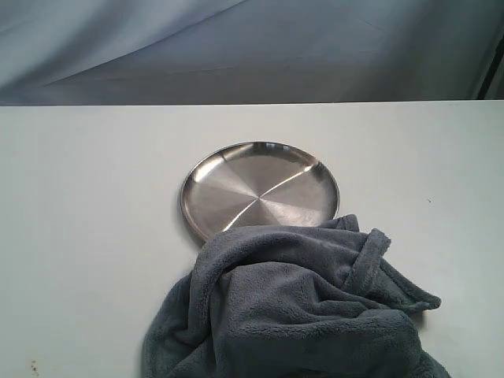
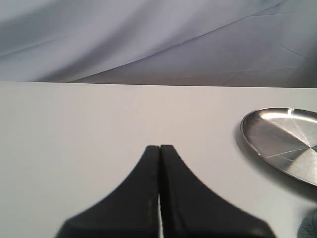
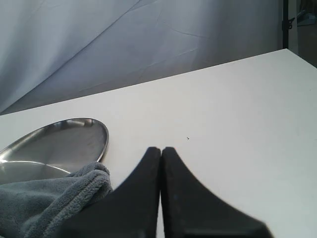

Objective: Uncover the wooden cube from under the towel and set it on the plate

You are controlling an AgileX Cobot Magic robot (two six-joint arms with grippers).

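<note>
The shiny steel plate [image 1: 260, 189] lies at the middle of the white table. The dark blue-grey fleece towel [image 1: 299, 307] is bunched in thick folds in front of it, its far edge lapping the plate's near rim. The wooden cube is hidden. Neither gripper shows in the exterior view. In the left wrist view my left gripper [image 2: 159, 148] is shut and empty over bare table, with the plate [image 2: 285, 141] off to one side. My right gripper [image 3: 161, 149] is shut and empty, just beside a towel fold [image 3: 54, 198], and the plate [image 3: 54, 146] lies beyond that.
The white table [image 1: 87, 220] ends at a far edge against a grey-blue cloth backdrop [image 1: 252, 47]. A tiny dark speck [image 3: 187, 138] marks the tabletop ahead of the right gripper. The table's right corner [image 3: 287, 52] shows in the right wrist view.
</note>
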